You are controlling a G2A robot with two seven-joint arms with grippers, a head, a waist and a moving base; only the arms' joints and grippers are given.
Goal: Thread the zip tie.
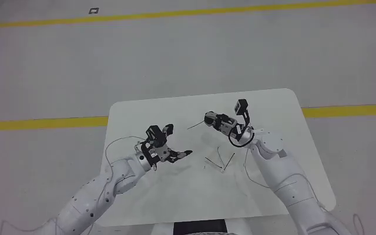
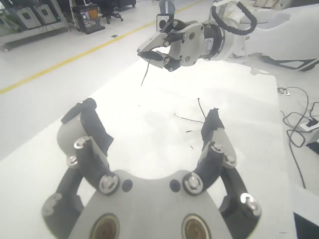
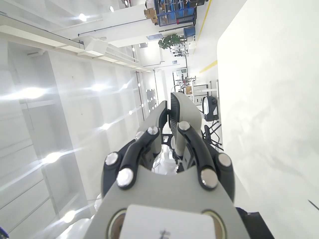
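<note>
Your right claw grips a tie over the table — left claw spread, empty; threading not yet begun.

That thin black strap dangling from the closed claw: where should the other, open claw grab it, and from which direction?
Likely the free lower stretch of the zip tie, below where the right gripper pinches its top. It hangs nearly straight and clear of the table, so the open left gripper could rise from beneath, fingers either side.
</note>
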